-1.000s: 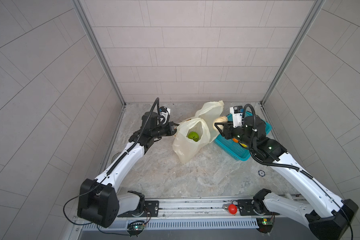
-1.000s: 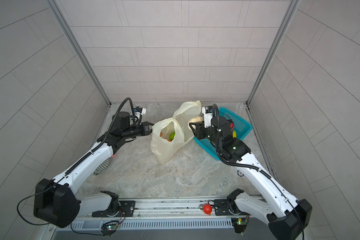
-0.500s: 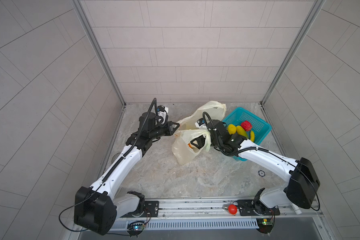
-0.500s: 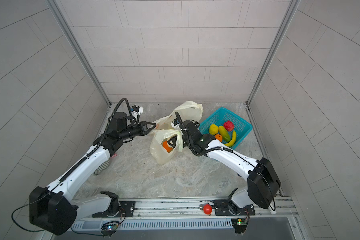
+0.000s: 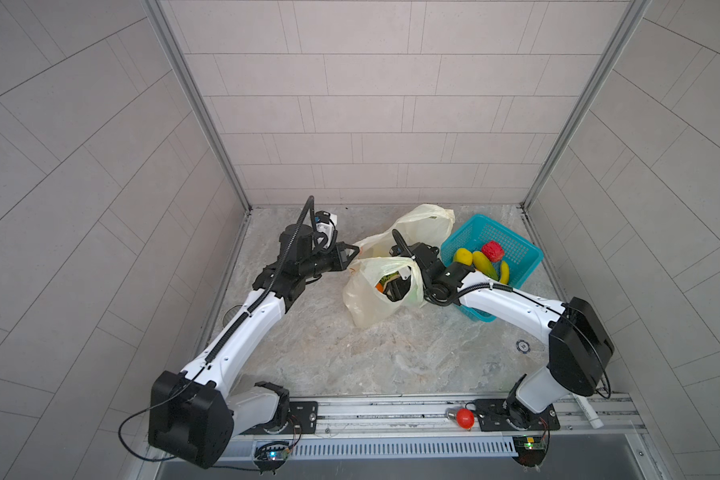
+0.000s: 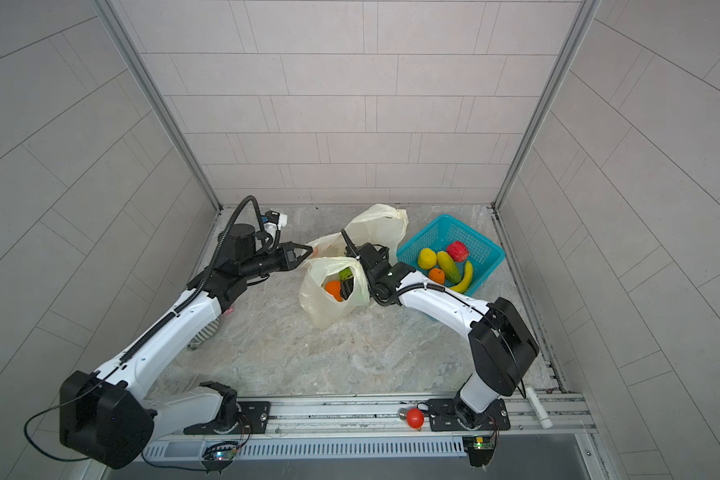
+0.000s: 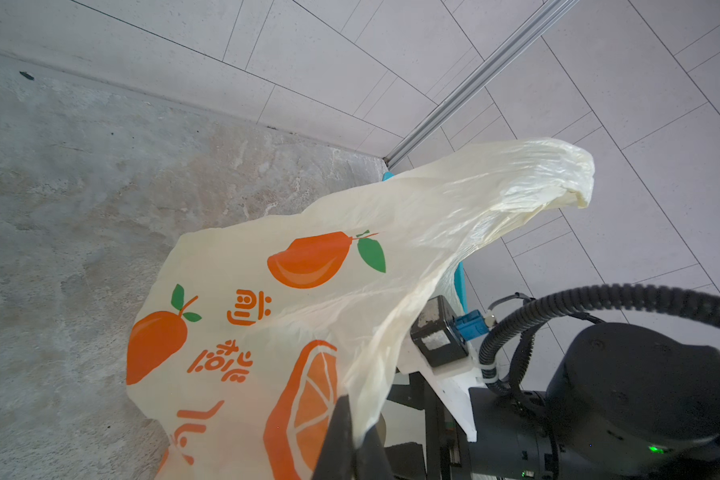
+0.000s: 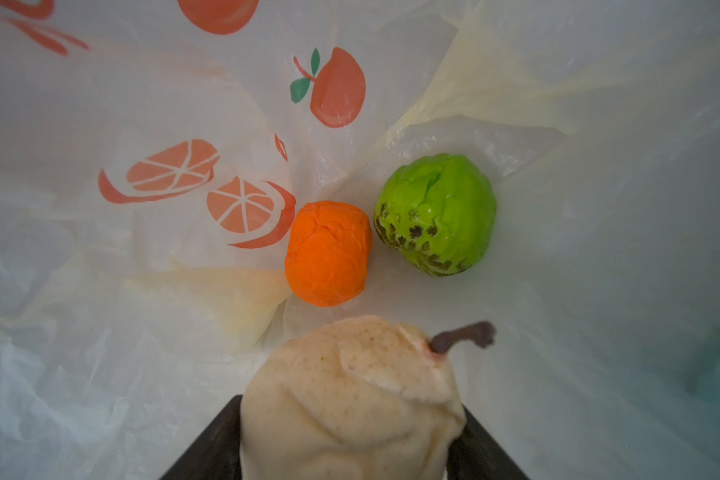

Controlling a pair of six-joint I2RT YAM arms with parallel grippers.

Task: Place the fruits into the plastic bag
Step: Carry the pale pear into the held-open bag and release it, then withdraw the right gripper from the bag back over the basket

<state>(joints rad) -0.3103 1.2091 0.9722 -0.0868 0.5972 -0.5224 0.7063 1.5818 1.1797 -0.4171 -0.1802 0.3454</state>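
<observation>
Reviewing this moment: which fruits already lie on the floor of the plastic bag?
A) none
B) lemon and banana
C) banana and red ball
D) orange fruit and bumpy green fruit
D: the right wrist view shows the orange fruit and bumpy green fruit resting inside the plastic bag.

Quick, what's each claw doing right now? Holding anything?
Left gripper: closed, pinching the plastic bag at its edge.
Right gripper: inside the bag, whitish pear between its jaws; gripped or loose cannot be told.
</observation>
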